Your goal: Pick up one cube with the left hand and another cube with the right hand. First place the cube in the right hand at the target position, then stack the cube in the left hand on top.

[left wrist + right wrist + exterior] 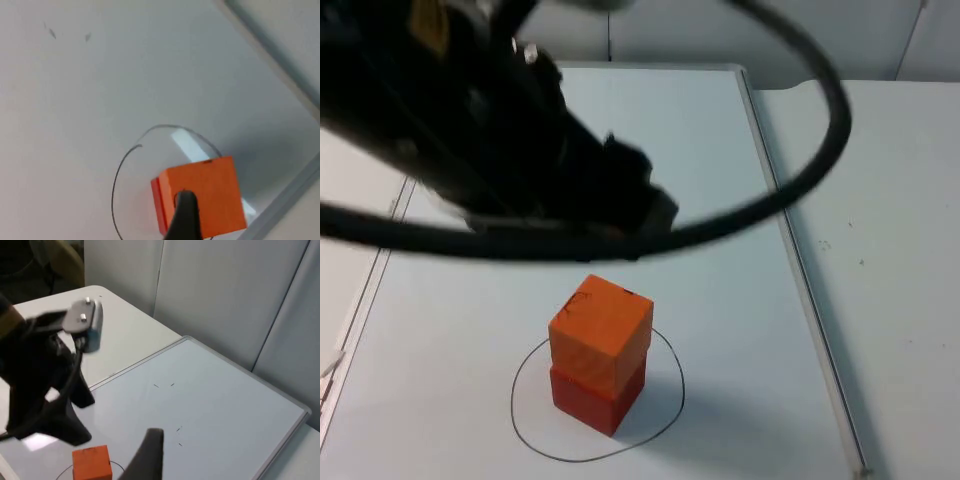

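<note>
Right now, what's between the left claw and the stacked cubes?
Nothing. In the top view the left claw hangs above and behind the orange cube, which sits on the red cube inside the drawn circle; between them is bare whiteboard.

White desk (880, 250) carries a flat white board with a thin grey metal frame (720, 150); the board lies on the desk top, one long edge running beside bare desk surface. A few tiny dark specks (172, 385) mark the board surface well apart from its edges. Behind the desk stands a grey partition wall of upright panels (225, 295), with a vertical seam between panels. Faint small marks on the bare desk (825, 245).
</note>
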Motion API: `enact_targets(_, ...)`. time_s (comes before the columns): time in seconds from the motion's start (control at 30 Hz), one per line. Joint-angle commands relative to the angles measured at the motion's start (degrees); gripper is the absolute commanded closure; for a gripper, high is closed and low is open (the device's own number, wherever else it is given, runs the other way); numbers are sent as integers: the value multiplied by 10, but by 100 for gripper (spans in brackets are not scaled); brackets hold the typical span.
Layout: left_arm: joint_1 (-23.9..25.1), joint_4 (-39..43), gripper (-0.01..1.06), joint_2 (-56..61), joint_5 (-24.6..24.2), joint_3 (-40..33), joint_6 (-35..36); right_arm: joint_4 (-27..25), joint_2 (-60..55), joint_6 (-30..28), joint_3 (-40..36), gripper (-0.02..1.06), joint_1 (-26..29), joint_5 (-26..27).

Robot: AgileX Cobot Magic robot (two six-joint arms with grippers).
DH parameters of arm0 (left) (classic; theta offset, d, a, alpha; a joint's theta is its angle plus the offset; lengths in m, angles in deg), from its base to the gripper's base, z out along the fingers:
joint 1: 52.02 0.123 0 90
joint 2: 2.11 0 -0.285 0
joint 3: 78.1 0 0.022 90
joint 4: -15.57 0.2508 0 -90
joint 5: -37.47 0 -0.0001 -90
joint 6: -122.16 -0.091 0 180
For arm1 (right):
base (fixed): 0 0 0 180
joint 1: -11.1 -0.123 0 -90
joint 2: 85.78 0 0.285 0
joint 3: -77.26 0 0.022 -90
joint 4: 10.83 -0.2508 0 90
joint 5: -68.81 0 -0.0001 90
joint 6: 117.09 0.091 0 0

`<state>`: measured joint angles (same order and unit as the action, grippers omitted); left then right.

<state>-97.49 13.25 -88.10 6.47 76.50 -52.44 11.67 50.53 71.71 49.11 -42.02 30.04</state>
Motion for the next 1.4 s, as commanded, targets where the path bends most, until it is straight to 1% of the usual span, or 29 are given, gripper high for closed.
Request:
enact_targets(0.0, -3, -1, 39, 76, -56, 51, -36, 2, 3, 2, -2, 18, -2, 3)
enact_targets(0.03, -3, -1, 39, 76, -56, 51, -36, 2, 3, 2, -2, 18, -2, 3)
enact_targets(0.1, -3, 0, 39, 127, -60, 72, -63, 1, 3, 2, -2, 18, -2, 3)
enact_targets(0.17, -3, 7, 39, 174, -56, 77, -85, -1, 3, 2, -2, 18, -2, 3)
enact_targets(0.2, -3, 7, 39, 174, -56, 77, -85, -1, 3, 2, -2, 18, -2, 3)
enact_targets(0.23, -3, 18, 39, 209, -61, 74, -98, -1, 3, 2, -2, 18, -2, 3)
enact_targets(0.27, -3, 27, 39, 225, -74, 74, -104, -1, 3, 2, -2, 18, -2, 3)
enact_targets(0.3, -3, 27, 39, 225, -74, 74, -104, -1, 3, 2, -2, 18, -2, 3)
enact_targets(0.33, -3, 31, 39, 251, -101, 74, -126, -1, 3, 2, -2, 18, -2, 3)
enact_targets(0.4, -3, 31, 39, 276, -132, 67, -151, -1, 3, 2, -2, 18, -2, 3)
enact_targets(0.43, -3, 31, 39, 276, -132, 67, -151, -1, 3, 2, -2, 18, -2, 3)
enact_targets(0.57, -3, 23, 39, 334, -140, 8, -162, -1, 3, 2, -2, 18, -2, 3)
enact_targets(0.6, -3, 23, 39, 334, -140, 8, -162, -1, 3, 2, -2, 18, -2, 3)
enact_targets(0.63, -3, 18, 39, 362, -140, -27, -162, -1, 3, 2, -2, 18, -2, 3)
enact_targets(0.67, -3, 16, 39, 372, -140, -39, -162, -1, 3, 2, -2, 18, -2, 3)
enact_targets(0.73, -3, 13, 39, 422, -140, -90, -139, -1, 3, 2, -2, 18, -2, 3)
enact_targets(0.77, -3, 13, 39, 422, -140, -90, -139, -1, 3, 2, -2, 18, -2, 3)
enact_targets(0.83, -3, 13, 39, 466, -146, -127, -118, 0, 3, 0, -2, 18, -2, 2)
enact_targets(0.9, -3, 13, 39, 516, -167, -152, -110, 0, 3, 0, -2, 18, -2, 2)
enact_targets(0.93, -3, 13, 39, 516, -167, -152, -110, 0, 3, 0, -2, 18, -2, 2)
enact_targets(1.07, -3, 13, 39, 607, -234, -178, -107, 6, 3, 1, -2, 18, -2, 2)
enact_targets(1.13, -3, 13, 39, 626, -244, -181, -100, 8, 3, 1, -2, 18, -2, 2)
enact_targets(1.17, -3, 13, 39, 656, -262, -182, -89, 8, 3, 1, -2, 18, -2, 2)
enact_targets(1.2, -3, 13, 39, 667, -269, -183, -87, 8, 3, 1, -2, 18, -2, 2)
enact_targets(1.27, -3, 13, 39, 713, -305, -186, -79, 8, 3, 1, -2, 18, -2, 2)
enact_targets(1.3, -3, 13, 39, 713, -305, -186, -79, 8, 3, 1, -2, 18, -2, 2)
enact_targets(1.37, -3, 15, 39, 750, -332, -186, -78, 8, 3, 1, -2, 18, -2, 2)
